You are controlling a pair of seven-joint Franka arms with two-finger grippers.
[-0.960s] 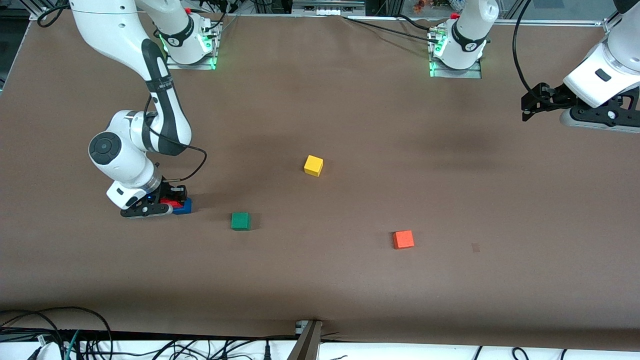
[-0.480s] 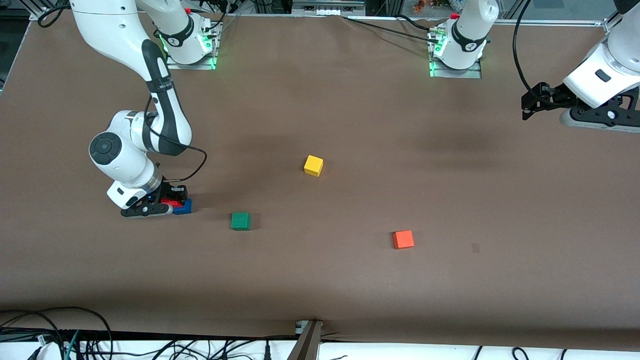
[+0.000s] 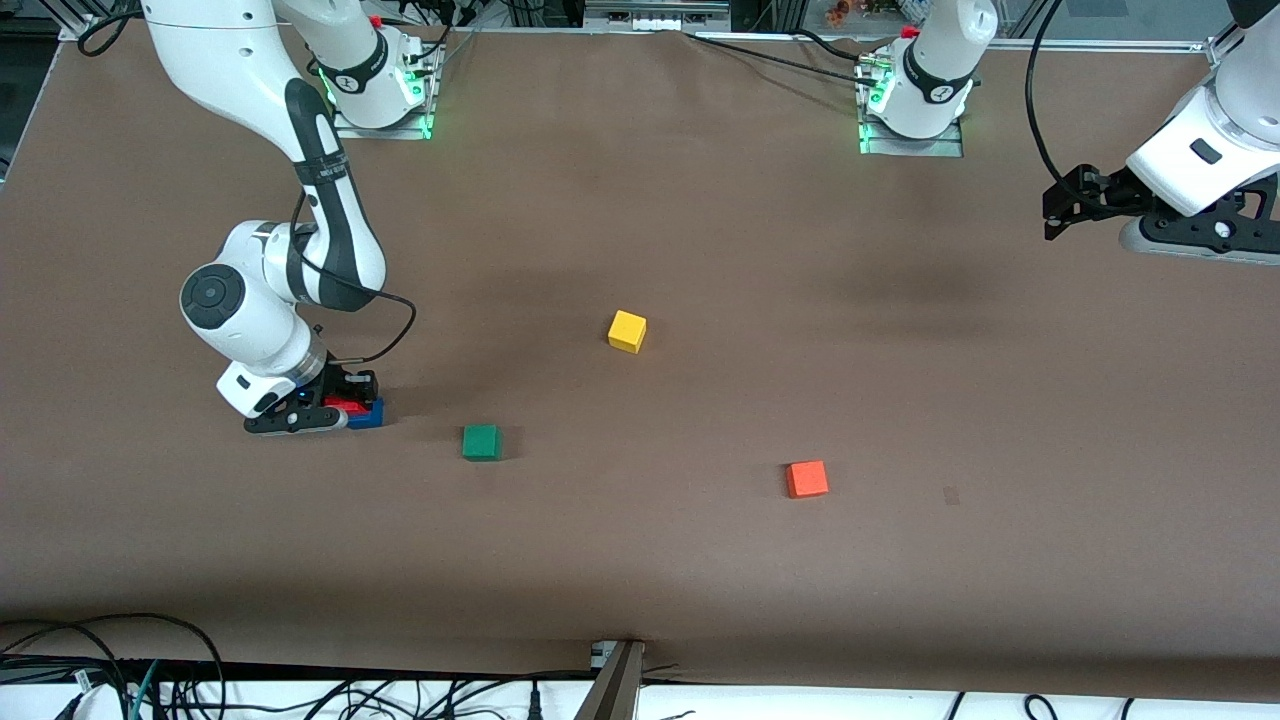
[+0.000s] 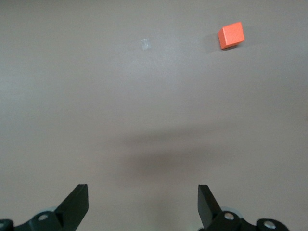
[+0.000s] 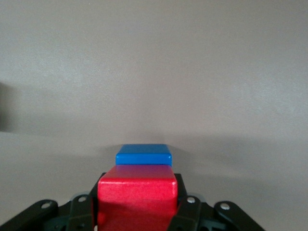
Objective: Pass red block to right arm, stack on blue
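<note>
Between the right gripper point(image 3: 345, 403) fingers, red block point(image 5: 137, 197), seemingly atop blue point(image 5: 143, 155).

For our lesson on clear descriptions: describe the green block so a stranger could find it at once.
Start at the right gripper, shut on the red block over the blue block toward the right arm's end of the table. Beside that pair, toward the middle, lies the green block. It is the only green one and lies nearer the front camera than the yellow block.

Red block point(image 5: 137, 195), blue block point(image 5: 143, 155)
</note>
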